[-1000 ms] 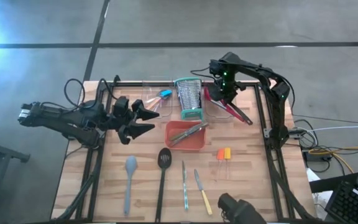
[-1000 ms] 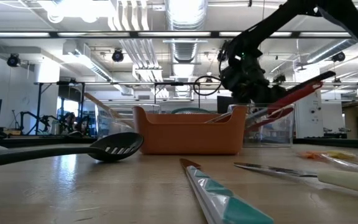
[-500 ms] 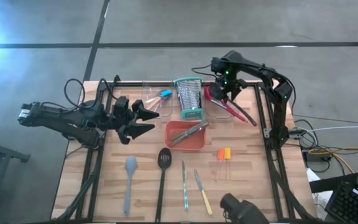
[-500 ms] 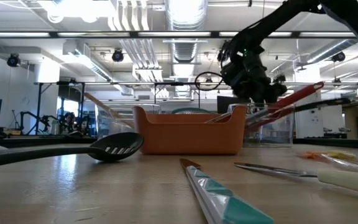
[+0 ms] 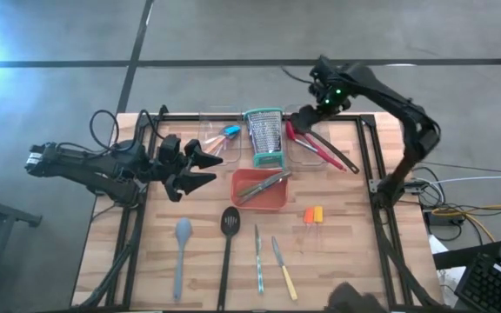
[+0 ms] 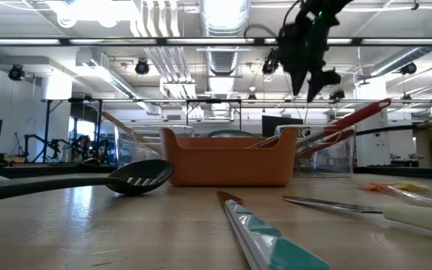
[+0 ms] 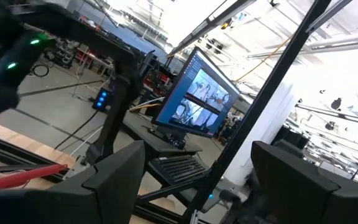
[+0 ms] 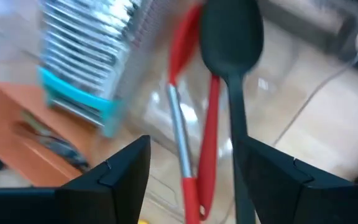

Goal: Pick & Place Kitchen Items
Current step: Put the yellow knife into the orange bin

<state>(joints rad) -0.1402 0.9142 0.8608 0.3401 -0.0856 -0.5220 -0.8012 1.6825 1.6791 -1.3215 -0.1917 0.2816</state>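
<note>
The right gripper is hanging above the far right part of the table, over the clear bin; its fingers are standing apart and gripping nothing, as the right wrist view is showing, with two dark fingers wide on either side of the bin's contents; that view alone is giving the contents up close, a black spoon lying beside a red spoon and a steel-handled tool, with the steel grater and the orange tray just beside them.

The high view is laying out what the others are missing; the left gripper is waiting high at the left side of the table, fingers spread and empty, pointing toward the tray; a grey spatula, a black slotted turner, a teal-handled tool, a yellow-handled knife and an orange and yellow item are lying on the near half of the wood, apart from one another; a blue-tipped tool is sitting in a second clear bin at the far edge.

The low view is showing the right gripper raised clear above the bin, touching none of the handles sticking out of it; the turner is resting in front of the tray.

The left wrist view is looking into the room, catching only a red handle at the table edge.
</note>
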